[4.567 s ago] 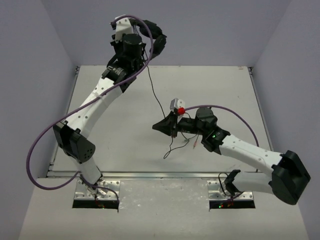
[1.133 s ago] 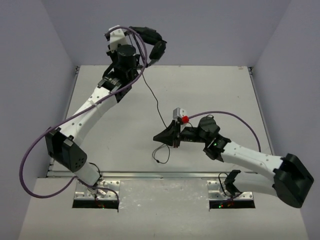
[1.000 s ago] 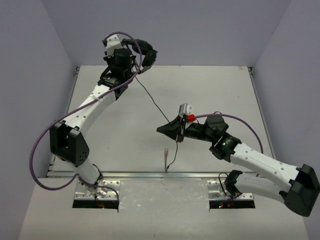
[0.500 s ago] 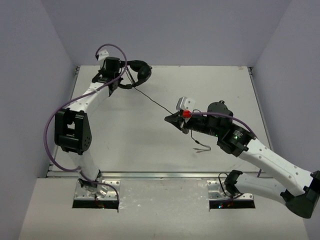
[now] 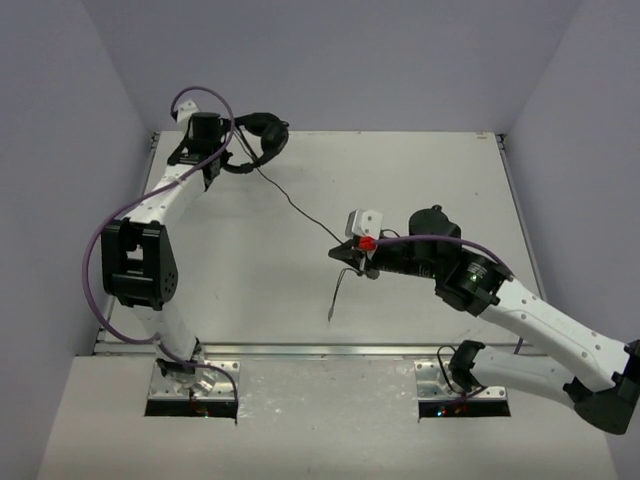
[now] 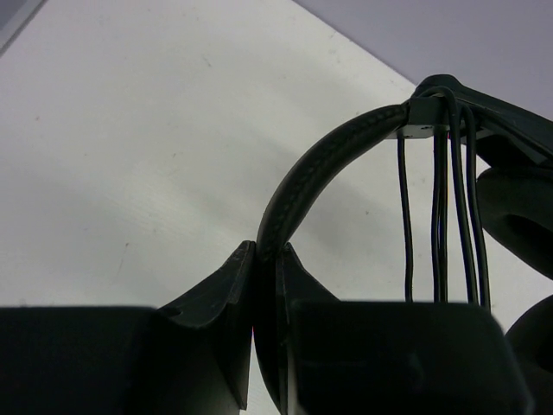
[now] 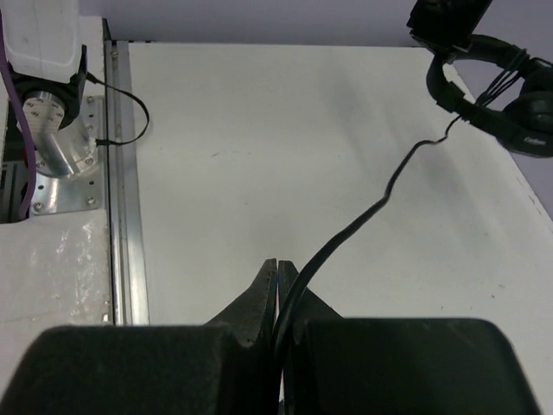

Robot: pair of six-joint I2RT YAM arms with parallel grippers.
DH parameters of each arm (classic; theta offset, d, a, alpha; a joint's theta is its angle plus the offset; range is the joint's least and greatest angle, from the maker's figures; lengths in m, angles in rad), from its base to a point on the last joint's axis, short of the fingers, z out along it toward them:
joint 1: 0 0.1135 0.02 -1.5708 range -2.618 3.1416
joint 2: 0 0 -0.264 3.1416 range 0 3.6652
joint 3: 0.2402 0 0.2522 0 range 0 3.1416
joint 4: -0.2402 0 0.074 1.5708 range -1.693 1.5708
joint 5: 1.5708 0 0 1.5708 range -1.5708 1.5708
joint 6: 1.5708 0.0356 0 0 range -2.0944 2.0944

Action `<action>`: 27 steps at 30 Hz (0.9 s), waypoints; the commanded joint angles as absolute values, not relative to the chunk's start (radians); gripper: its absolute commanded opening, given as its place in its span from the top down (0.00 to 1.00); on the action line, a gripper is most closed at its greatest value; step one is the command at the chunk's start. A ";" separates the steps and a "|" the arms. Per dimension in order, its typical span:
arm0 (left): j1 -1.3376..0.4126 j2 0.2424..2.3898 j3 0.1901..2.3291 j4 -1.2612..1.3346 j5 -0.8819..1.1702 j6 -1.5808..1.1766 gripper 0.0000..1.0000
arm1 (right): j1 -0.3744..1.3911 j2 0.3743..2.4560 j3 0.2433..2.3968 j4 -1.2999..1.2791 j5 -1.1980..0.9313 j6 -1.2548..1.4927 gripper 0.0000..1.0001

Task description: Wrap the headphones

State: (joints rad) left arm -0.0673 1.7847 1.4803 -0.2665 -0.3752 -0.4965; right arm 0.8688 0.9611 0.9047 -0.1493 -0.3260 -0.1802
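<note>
**Arm pose.** My left arm reaches along the left side of the table (image 5: 430,180) to its far-left corner, upper link upright and forearm stretched far. The left gripper (image 5: 222,160) (image 6: 266,255) is clamped tight on the headband (image 6: 320,164) of the headphones (image 5: 258,135) (image 7: 501,95), which sit at the far edge, just right of the wrist. In the left wrist view several strands of the cable (image 5: 295,205) (image 7: 363,216) run side by side down from the headband's end, beside an earcup (image 6: 518,216). My right arm reaches from the near-right base toward the table's middle, forearm high and pointing left. The right gripper (image 5: 340,255) (image 7: 277,268) is closed, with the cable pinched between its fingers. From there the cable runs in one nearly straight line far-left to the headphones, and its loose tail (image 5: 333,300) trails toward the near edge.

**Change.** Half a second ago the headphones and left wrist were slightly further right. The right gripper has moved a little nearer. The tail, which lay to the right under the forearm, now lies left of it.

**Room.** The left wall (image 5: 60,150) and the far edge stand close to the left wrist. Bare tabletop lies right of the headphones and on the far side of my right arm. The purple robot cable (image 5: 92,265) loops out beyond the table's left edge.
</note>
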 commanded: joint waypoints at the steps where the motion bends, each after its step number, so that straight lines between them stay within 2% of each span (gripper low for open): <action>1: -0.136 1.698 1.427 -0.137 -0.486 -0.431 1.00 | 0.876 0.959 1.032 -0.139 -0.339 -0.193 0.99; 5: -0.231 1.701 1.410 -0.120 -0.548 -0.329 1.00 | 0.876 1.011 1.166 -0.205 -0.303 -0.239 0.99; 8: -0.262 1.617 1.225 0.070 -0.444 -0.258 1.00 | 0.874 1.049 1.273 -0.257 -0.227 -0.322 0.99; 9: -0.268 1.589 1.156 0.143 -0.332 -0.229 1.00 | 0.874 1.060 1.299 -0.267 -0.168 -0.349 0.99; 11: -0.303 1.520 0.964 0.361 -0.250 -0.146 1.00 | 0.855 1.098 1.389 -0.302 -0.134 -0.406 0.99; 16: -0.455 1.454 0.806 0.489 -0.094 0.069 1.00 | 0.772 1.221 1.618 -0.388 -0.110 -0.468 0.99; 24: -0.563 1.183 0.471 0.641 0.107 0.136 1.00 | 0.399 1.353 1.667 -0.325 -0.274 -0.348 0.99; 27: -0.635 1.112 0.454 0.606 0.098 0.161 1.00 | 0.312 1.438 1.762 -0.359 -0.316 -0.322 0.99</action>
State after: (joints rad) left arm -0.5804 1.1648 0.4751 0.5316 0.0174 0.1024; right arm 0.3744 1.4040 1.6428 -0.4572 -0.2764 -0.3492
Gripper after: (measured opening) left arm 0.093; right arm 0.013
